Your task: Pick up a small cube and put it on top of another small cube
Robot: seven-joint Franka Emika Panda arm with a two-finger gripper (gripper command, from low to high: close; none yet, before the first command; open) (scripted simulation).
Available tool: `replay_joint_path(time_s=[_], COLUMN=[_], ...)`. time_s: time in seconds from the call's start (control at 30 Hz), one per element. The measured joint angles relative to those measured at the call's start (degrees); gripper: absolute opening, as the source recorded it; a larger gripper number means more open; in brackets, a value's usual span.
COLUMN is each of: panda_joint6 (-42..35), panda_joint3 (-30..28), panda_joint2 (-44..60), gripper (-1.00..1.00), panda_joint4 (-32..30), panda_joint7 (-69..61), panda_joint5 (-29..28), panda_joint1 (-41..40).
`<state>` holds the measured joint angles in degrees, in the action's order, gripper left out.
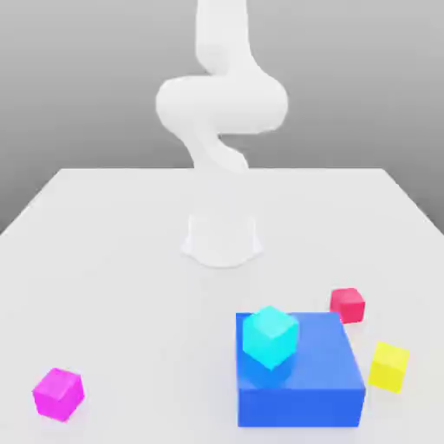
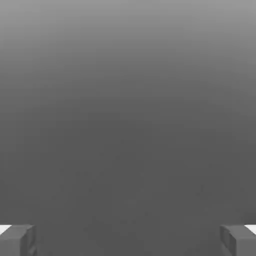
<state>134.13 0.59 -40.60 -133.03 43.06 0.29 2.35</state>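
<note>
Open fingers, and a cube waiting to be chosen

The fingers (image 2: 20,242) are standing wide apart, gripping nothing. The task is naming no colour, so which cube should be lifted is remaining a guess. Nearest in the exterior view, the magenta cube (image 1: 59,395) is lying alone toward the exterior view's left, offering the roomiest approach. Toward the right, the yellow cube (image 1: 389,367) is sitting just beside the large blue block (image 1: 299,406), whose wall is crowding one side. The cyan cube (image 1: 270,336) is appearing above the block's top, turned corner-on, and the red cube (image 1: 348,305) is lying behind the yellow one, near the block's far corner.

Whichever is being picked, good work is meaning squaring the fingers to two opposite faces, descending straight, closing gently, lifting clear of the block, then centring over the second cube and releasing only once the faces are meeting flat.

The pale surface (image 1: 130,260) is stretching back past the white arm (image 1: 222,104) and its base (image 1: 222,243), with a plain grey backdrop (image 1: 78,78) rising beyond
</note>
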Motion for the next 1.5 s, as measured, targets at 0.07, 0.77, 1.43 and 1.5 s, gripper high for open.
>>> replay_joint_path(time_s=[0.07,0.77,1.43,1.5], panda_joint6=[1.98,21.52,24.91,23.56], panda_joint3=[0.52,9.34,8.23,10.01], panda_joint2=[4.42,48.26,54.70,50.55], gripper=[0.00,0.00,-1.00,-1.00], panda_joint4=[-1.05,-11.42,-12.20,-14.93], panda_joint7=[-2.33,-20.69,-21.32,-23.67], panda_joint5=[0.22,-4.04,-6.35,-3.71], panda_joint1=[2.01,18.88,21.99,21.89])
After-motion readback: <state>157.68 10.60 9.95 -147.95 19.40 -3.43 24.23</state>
